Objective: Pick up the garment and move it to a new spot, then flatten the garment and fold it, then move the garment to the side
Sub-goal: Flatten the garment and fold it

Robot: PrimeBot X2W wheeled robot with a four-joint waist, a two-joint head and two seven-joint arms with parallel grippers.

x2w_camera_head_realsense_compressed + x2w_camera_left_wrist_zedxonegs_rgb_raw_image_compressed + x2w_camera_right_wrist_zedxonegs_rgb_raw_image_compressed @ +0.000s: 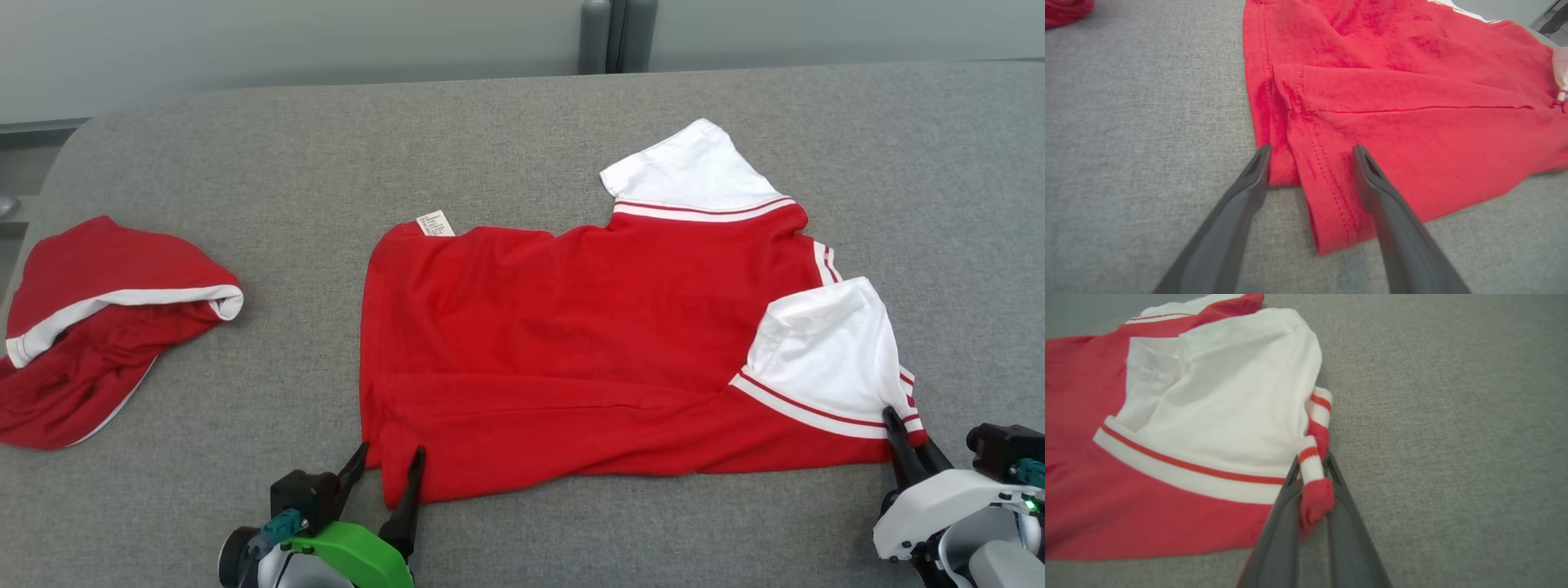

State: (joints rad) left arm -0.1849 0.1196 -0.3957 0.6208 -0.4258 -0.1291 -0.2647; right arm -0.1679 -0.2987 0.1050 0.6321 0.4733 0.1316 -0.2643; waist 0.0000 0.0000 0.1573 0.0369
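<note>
On a grey padded surface (522, 122), a red garment (571, 351) with white sleeves, spread roughly flat near the middle, hem toward the robot's left and sleeves toward its right. At the far hem corner, a small white label (434, 223). Along the near edge, a long strip of red cloth folded over onto the body (crease plain in the left wrist view). At the near hem corner, the left gripper (392, 449) (1312, 149), fingers parted wide and set astride the doubled corner of the hem: one fingertip at the cloth's outer edge, the other over the red fabric, nothing clamped between them. Hard to tell whether the tips touch the cloth. At the garment's near right corner, the right gripper (891, 416) (1311, 457), fingers drawn close together on a striped red-and-white trim (1310, 461) just beside the near white sleeve (824, 351) (1220, 396), with a red tuft of that trim bulging out between them. Well apart at the far left of the same surface, a second red piece (106, 327) with a white band, crumpled in a heap.
</note>
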